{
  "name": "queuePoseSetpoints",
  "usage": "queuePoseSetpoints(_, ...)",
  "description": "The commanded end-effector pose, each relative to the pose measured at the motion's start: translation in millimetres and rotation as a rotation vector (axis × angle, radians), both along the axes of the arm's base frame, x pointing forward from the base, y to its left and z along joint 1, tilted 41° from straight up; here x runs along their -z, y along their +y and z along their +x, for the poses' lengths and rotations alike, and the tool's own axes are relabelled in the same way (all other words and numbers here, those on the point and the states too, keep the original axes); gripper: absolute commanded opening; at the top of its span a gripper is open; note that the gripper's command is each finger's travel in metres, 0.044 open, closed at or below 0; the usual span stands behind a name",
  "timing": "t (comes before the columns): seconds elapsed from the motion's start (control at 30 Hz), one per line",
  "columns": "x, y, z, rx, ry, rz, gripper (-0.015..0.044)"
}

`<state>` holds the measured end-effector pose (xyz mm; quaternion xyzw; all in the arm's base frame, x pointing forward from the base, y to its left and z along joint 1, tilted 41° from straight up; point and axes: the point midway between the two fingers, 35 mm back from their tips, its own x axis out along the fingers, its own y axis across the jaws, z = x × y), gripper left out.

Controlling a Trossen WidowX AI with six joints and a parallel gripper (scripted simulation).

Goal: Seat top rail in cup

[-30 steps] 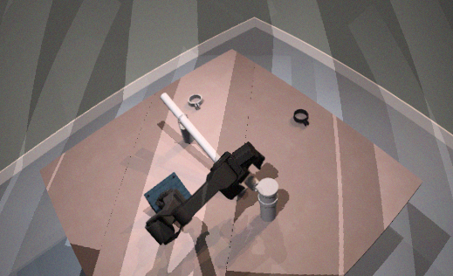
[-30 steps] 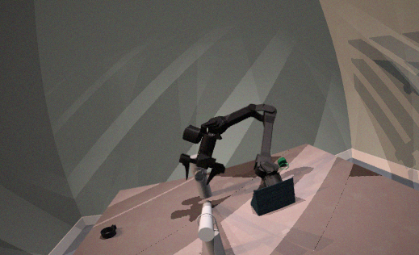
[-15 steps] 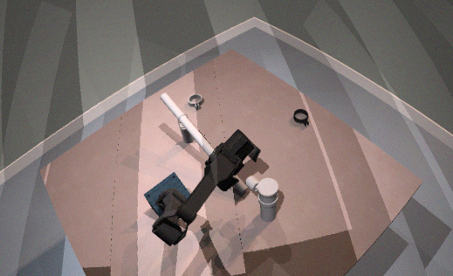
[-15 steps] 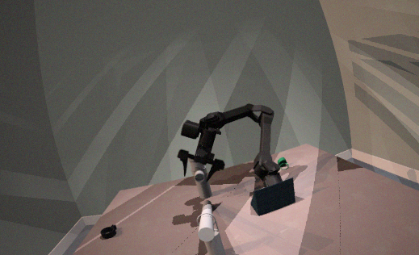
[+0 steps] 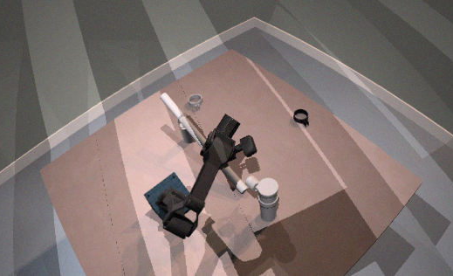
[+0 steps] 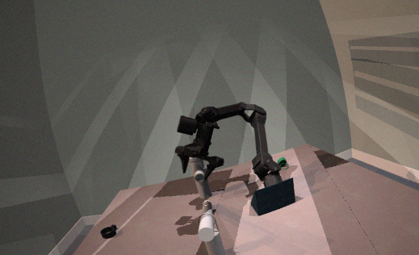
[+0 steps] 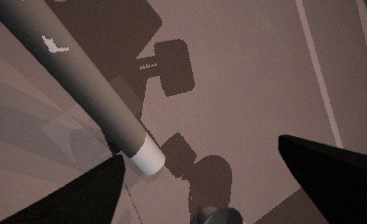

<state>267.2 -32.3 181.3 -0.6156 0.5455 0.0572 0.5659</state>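
The white rail (image 5: 171,105) (image 6: 206,232) (image 7: 94,90) runs through the loop cap (image 5: 181,119) on the small post. Its cut end is outside the rail-end cup (image 5: 251,182) (image 6: 199,175) (image 7: 216,216), with a short gap between them in the top view. The cup is on the near side of the big post (image 5: 268,212) (image 6: 203,190), close under the post cap (image 5: 268,187). The band (image 5: 268,202) circles the upper post. My gripper (image 6: 195,176) (image 7: 200,152) is wide open and empty. One fingertip is beside the rail's end in the wrist view; contact is unclear. The top view hides the fingertips and the rail's middle.
A black ring (image 5: 301,115) (image 6: 108,232) lies on the far side from my base. A pale ring (image 5: 195,101) lies near the loop cap. A dark blue wedge block (image 5: 169,182) (image 6: 274,198) stands by my base. A small green object (image 6: 282,161) is behind it.
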Motion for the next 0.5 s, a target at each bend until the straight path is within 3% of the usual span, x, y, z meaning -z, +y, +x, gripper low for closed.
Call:
queuePoseSetpoints(0.0,2.0,51.5,2.2,0.370,-0.313,0.174,0.0440)
queuePoseSetpoints(0.47,1.6,95.1,-1.8,0.628,-0.610,0.305,0.0440)
